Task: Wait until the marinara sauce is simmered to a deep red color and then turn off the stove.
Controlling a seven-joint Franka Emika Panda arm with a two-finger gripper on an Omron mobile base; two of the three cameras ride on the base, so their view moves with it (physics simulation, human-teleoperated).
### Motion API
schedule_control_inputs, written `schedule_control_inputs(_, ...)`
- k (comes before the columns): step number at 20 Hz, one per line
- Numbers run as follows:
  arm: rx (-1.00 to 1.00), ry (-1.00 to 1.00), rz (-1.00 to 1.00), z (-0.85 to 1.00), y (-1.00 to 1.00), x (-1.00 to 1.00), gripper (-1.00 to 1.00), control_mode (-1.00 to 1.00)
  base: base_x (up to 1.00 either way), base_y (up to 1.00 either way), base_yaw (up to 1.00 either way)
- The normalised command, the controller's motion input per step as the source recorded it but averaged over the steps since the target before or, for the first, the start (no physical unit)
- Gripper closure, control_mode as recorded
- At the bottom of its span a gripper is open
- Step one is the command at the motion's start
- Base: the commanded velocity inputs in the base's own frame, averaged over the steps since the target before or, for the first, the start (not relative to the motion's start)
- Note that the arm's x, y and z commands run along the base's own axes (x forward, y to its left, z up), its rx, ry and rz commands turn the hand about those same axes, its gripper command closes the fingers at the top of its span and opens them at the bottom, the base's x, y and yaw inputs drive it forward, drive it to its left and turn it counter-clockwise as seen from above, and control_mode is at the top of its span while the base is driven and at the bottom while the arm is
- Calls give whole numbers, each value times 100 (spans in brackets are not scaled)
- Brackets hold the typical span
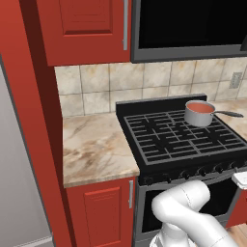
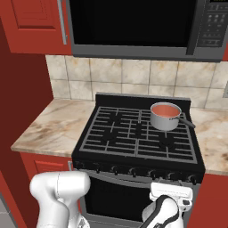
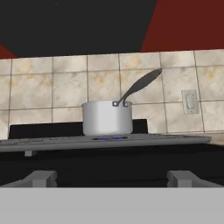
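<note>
The marinara sauce [image 1: 199,107] [image 2: 165,110] is a smooth orange-red disc in a small grey saucepan [image 3: 107,117] on the stove's back right burner. A low blue flame [image 3: 109,138] burns under the pan. The stove [image 1: 178,140] [image 2: 133,133] is black with grid grates and a row of dark front knobs [image 2: 138,171]. My gripper [image 3: 114,179] is open and holds nothing. It sits low in front of the stove's right half and looks level across the grates at the pan. Its white hand [image 2: 171,193] hangs just below the knob row.
A black microwave [image 2: 133,26] hangs above the stove. Marble counter [image 1: 94,147] runs left of the range and more lies to its right [image 2: 216,133]. Red cabinets [image 1: 82,24] stand above and below. The pan's long handle [image 2: 186,121] points right.
</note>
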Motion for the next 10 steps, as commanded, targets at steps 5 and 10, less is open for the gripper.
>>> schedule_control_inputs(5,0,0,0,-33,0,11,-100,-100,0,0,0)
schedule_control_inputs(10,0,0,0,-22,-1,12,-100,-100,0,0,0)
